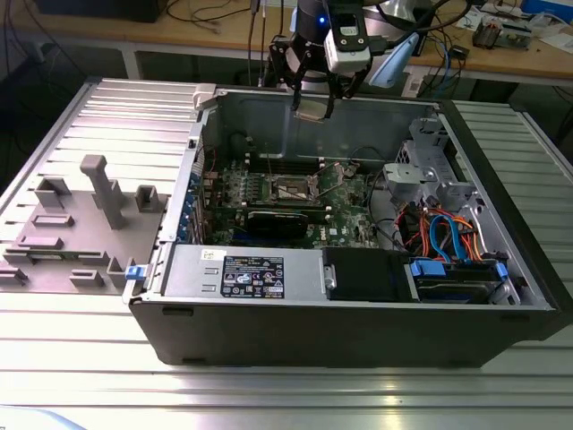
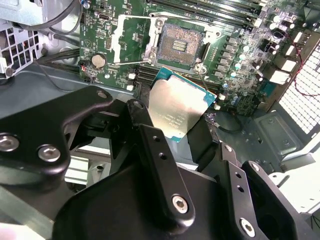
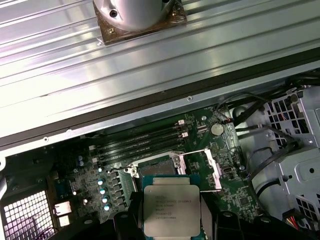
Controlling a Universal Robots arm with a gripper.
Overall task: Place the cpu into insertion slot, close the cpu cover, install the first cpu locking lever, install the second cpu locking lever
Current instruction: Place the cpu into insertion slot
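Observation:
My gripper [image 1: 313,107] hangs above the back wall of the open computer case, shut on the cpu [image 1: 313,114], a flat silvery square chip. In both wrist views the cpu [image 2: 177,102] [image 3: 171,202] sits between the black fingers [image 2: 150,145], held well above the green board. The insertion slot [image 1: 292,189] [image 2: 181,46] is a dark square socket with a metal rim and nothing in it. In the first wrist view the insertion slot [image 3: 157,166] is partly hidden behind the chip. The cpu cover [image 2: 114,42] [image 3: 214,170] stands swung open beside the socket.
A black graphics card [image 1: 282,219] lies just in front of the socket. The power supply [image 1: 246,273] runs along the case's front. A drive cage with orange and blue cables [image 1: 448,237] fills the exterior view's right. A grey fixture [image 1: 98,206] stands outside the case.

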